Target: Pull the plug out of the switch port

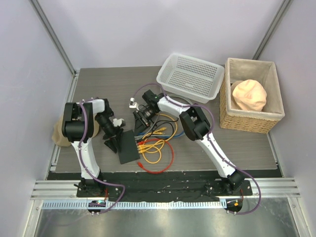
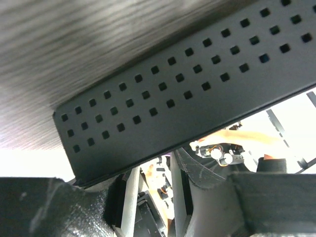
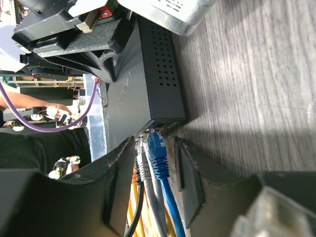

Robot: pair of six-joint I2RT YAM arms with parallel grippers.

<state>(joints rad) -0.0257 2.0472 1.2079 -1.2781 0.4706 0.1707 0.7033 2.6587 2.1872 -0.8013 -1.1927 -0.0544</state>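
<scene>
The embossed mark on the switch's top face is too faint to read. The switch (vent holes along its side) lies on the bench at centre-left of the overhead view. The left claw is part open at its left end, that arm folded back on itself. The right arm stretches from lower right to the centre, wrist bent down. The right claw stands open astride the blue plug and grey plug — a gap shows beside the blue one.
</scene>
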